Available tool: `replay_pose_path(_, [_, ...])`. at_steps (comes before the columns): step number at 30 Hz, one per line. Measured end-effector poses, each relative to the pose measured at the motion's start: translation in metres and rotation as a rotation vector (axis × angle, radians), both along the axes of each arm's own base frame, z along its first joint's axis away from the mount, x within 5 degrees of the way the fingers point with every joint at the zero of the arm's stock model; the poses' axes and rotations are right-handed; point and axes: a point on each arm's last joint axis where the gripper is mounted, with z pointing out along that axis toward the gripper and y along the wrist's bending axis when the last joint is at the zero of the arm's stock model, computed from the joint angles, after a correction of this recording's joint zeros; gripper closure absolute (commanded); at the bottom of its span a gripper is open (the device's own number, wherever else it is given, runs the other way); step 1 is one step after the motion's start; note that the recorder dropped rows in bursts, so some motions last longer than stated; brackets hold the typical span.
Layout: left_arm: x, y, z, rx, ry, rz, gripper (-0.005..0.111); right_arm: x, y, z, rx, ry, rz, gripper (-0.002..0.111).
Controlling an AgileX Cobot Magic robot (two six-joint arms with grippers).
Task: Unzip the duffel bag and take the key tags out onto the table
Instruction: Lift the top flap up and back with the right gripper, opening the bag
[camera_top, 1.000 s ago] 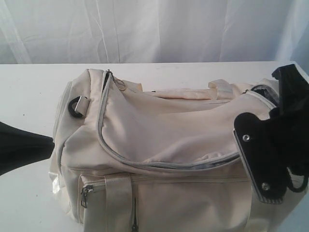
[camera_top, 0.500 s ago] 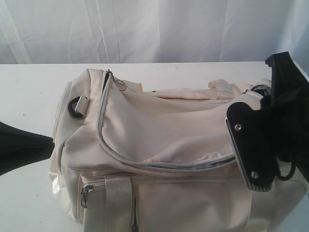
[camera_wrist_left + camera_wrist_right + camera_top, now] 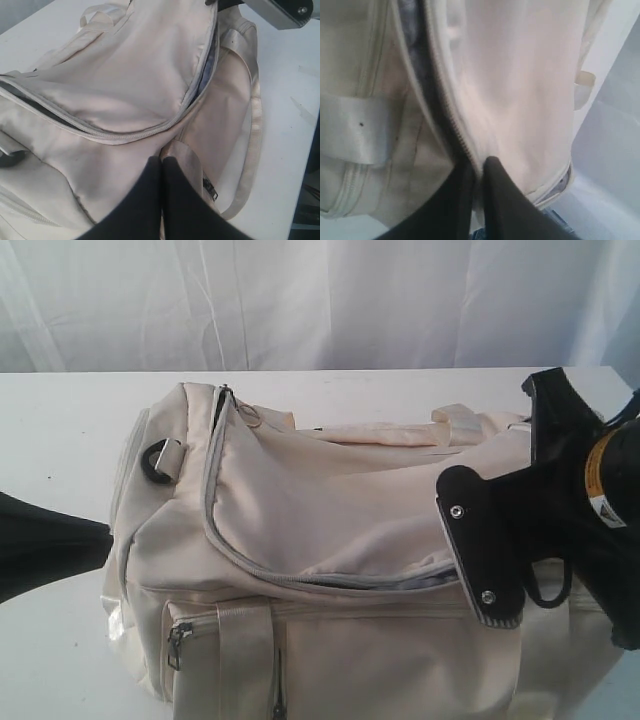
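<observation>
The cream duffel bag [image 3: 330,500] lies across the white table [image 3: 60,420]. Its curved main zip stands partly parted, with dark grey lining [image 3: 420,582] showing in the gap. My right gripper [image 3: 470,570] sits over the bag's right end. In the right wrist view this gripper [image 3: 479,165] is shut on the zip edge of the flap [image 3: 520,75]. My left gripper [image 3: 161,160] is shut with nothing seen between its fingers, its tips clear of the bag's left end. The exterior view shows it [image 3: 100,532] only overlapping that end in the picture. The key tags are hidden.
A white curtain [image 3: 300,300] closes off the back. A black D-ring [image 3: 155,462] sits on the bag's left end. A front pocket zip pull [image 3: 178,640] hangs near the lower edge. Bare tabletop [image 3: 290,100] lies beside the bag.
My right gripper has moved left along the bag's zip and its jaws have closed on the flap edge. The left arm has not moved.
</observation>
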Motion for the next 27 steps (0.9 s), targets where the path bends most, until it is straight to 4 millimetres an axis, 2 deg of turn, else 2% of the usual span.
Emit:
replay_pose_path(5, [0.0, 0.0, 0.0, 0.0, 0.0, 0.0, 0.107, 0.004, 0.008, 0.006, 0.164, -0.052, -0.055, 0.108])
replay_pose_path(10, [0.0, 0.0, 0.0, 0.0, 0.0, 0.0, 0.107, 0.018, 0.028, 0.029, 0.457, -0.178, -0.121, 0.108])
replay_pose_path(14, [0.0, 0.0, 0.0, 0.0, 0.0, 0.0, 0.107, 0.039, 0.048, 0.033, 0.507, -0.227, -0.163, 0.108])
replay_pose_path(17, [0.0, 0.0, 0.0, 0.0, 0.0, 0.0, 0.107, 0.067, 0.064, 0.032, 0.524, -0.262, -0.221, 0.108])
replay_pose_path(22, [0.0, 0.0, 0.0, -0.002, 0.001, 0.0, 0.107, 0.131, 0.081, 0.031, 0.632, -0.3, -0.426, 0.108])
replay_pose_path(27, [0.0, 0.0, 0.0, -0.003, 0.002, 0.001, 0.107, 0.191, 0.07, 0.029, 0.713, -0.354, -0.692, 0.108])
